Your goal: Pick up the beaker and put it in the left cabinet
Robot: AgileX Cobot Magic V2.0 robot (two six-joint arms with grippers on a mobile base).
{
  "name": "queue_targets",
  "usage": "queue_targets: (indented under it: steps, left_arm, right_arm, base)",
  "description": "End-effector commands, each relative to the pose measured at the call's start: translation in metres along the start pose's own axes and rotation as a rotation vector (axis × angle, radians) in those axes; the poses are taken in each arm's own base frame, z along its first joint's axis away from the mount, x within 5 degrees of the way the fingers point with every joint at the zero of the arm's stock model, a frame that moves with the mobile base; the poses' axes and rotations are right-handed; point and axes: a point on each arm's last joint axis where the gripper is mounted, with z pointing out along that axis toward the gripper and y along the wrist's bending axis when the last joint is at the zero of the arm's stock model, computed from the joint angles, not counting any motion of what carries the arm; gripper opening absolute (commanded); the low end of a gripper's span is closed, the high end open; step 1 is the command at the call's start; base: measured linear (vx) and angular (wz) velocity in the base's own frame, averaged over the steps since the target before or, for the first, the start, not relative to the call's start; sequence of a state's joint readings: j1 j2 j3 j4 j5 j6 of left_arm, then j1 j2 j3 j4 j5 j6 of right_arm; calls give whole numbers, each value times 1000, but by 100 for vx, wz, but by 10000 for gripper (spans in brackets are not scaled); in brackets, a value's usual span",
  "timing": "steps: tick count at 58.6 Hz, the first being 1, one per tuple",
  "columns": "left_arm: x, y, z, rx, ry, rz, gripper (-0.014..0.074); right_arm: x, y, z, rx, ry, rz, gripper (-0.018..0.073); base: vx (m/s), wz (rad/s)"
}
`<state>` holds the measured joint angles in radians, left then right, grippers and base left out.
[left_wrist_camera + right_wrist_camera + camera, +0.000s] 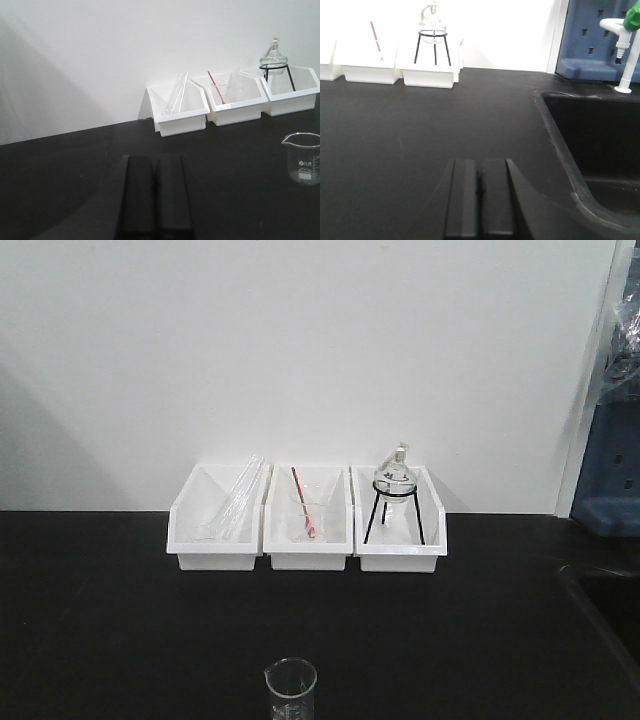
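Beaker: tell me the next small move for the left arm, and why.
Probably open the left gripper. Its fingers are pressed together, so it cannot take anything, while the beaker stands upright and untouched on the black bench, to the right of the gripper in the left wrist view. Opened first, it could then swing across.

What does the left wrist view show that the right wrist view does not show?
Only the left wrist view shows the beaker, standing alone on the bench, the glass tubes in the leftmost tray, and the left gripper, shut. Only the right wrist view shows the sink, the white tap, the blue rack and the right gripper, shut. Both show the black bench, the round-bottom flask and the red rod in the middle tray.
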<state>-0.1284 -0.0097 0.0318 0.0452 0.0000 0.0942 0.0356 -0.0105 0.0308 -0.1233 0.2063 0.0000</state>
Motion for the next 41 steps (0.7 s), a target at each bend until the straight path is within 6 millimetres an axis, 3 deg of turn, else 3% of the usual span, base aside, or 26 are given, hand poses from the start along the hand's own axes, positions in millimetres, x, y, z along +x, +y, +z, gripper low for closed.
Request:
queue_targets:
  steps: [1,12,24,33,41]
  left_arm:
    - [-3,0,-1,-7,-77,-6,1]
    - [-3,0,-1,-7,-77,-6,1]
    - [-3,0,-1,-7,-77,-6,1]
    - [-3,0,-1,-7,-77,-6,1]
    - [-3,0,-1,-7,-77,-6,1]
  right_arm:
    - [-9,0,-1,8,-121,-18,1]
    - [-22,0,-4,8,-267,-20,1]
    - [-50,-1,-16,-5,-591,52,1]
    - [-68,-6,-24,-36,-628,250,3]
    - [-95,-10,-34,-33,-605,260,6]
  base:
    - [0,0]
    - [0,0]
    - [0,0]
    - [0,0]
    - [0,0]
